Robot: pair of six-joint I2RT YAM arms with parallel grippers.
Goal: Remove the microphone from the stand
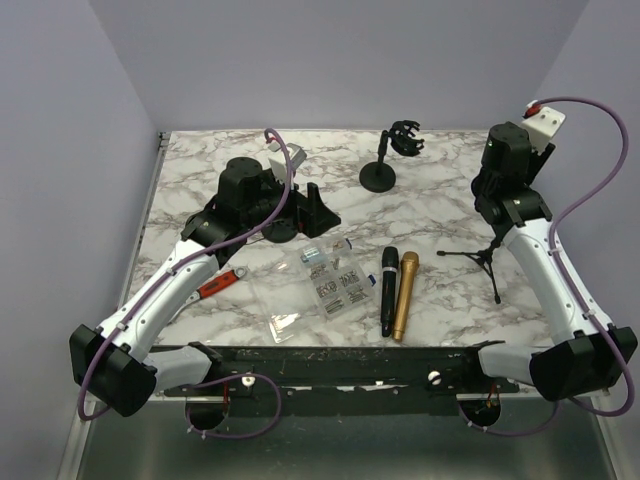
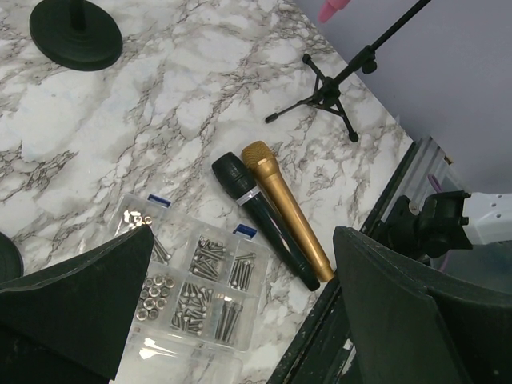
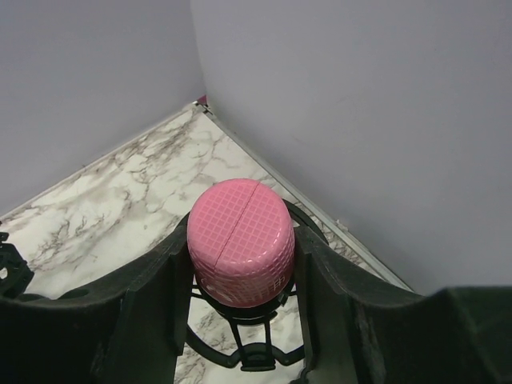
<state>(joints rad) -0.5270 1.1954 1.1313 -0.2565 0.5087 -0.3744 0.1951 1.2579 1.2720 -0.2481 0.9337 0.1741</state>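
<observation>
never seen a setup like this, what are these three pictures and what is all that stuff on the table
Two robot arms are bolted at the near edge of a marble-patterned table. The top external picture looks down from above and behind them. The other two come from cameras on the wrists, so each shows its own black fingers.

On the table lie a black microphone and a gold microphone side by side, a clear box of screws and nuts, and a round-based stand with an empty clip.

The left gripper is open and holds nothing. The right gripper has its fingers on either side of a pink microphone sitting in a tripod stand. It is already gripping it.
</observation>
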